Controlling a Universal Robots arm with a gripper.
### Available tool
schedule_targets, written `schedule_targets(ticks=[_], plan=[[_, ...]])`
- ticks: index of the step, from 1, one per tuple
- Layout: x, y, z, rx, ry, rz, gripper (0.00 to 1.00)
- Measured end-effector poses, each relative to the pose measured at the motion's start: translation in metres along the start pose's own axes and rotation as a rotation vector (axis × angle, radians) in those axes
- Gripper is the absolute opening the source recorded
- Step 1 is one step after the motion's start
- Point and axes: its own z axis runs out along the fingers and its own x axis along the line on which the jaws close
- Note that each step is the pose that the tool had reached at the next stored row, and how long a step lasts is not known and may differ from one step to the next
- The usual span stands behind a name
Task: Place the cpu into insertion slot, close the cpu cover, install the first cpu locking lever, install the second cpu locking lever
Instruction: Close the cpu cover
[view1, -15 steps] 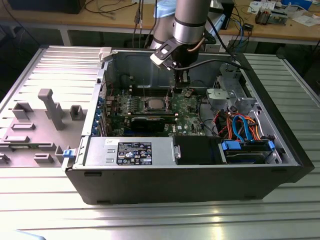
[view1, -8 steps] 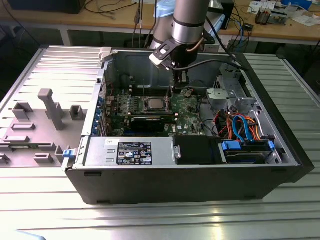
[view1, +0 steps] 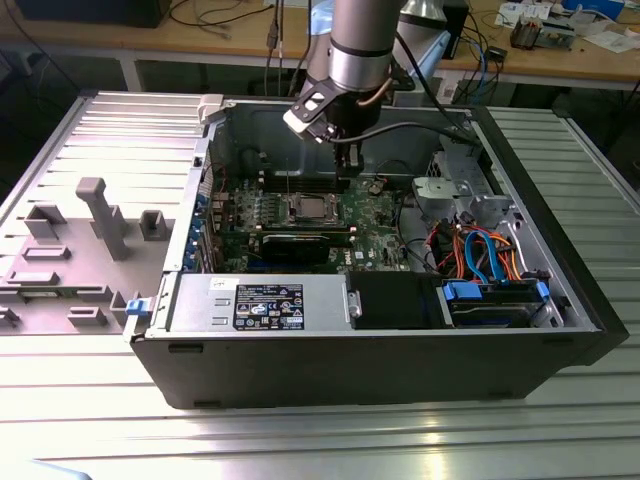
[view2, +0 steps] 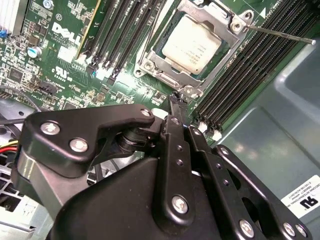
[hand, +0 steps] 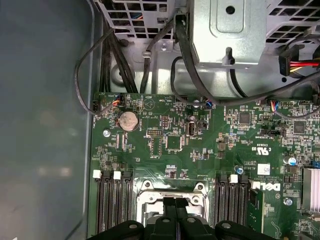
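Observation:
The cpu (view2: 192, 44) lies flat in the insertion slot (view1: 305, 208), its silvery top showing through the window of the cpu cover (view2: 165, 67), which is folded down over it. A thin locking lever (view2: 280, 33) sticks out straight from one corner of the socket, over the memory slots. My gripper (view2: 175, 100) is shut with nothing in it. Its tip hangs just off the socket's edge, close to a small metal tab. In the exterior view the gripper (view1: 345, 160) hangs above the motherboard, a little to the right of the socket. In the first wrist view the gripper (hand: 175, 204) overlaps the cover's frame (hand: 150, 189).
Long black memory slots (view2: 240, 75) flank the socket on both sides. The case's grey wall (view2: 280, 115) rises close behind. A labelled power supply box (view1: 265, 303), a drive cage (view1: 455, 195) and coloured cables (view1: 480, 250) fill the case. A coin battery (hand: 128, 120) sits on the board.

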Motion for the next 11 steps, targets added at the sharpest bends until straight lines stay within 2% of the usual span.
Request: schedule_targets(ticks=[11], plan=[[0.0, -0.0017, 0.0006, 0.0, -0.0001, -0.001, 0.11]])
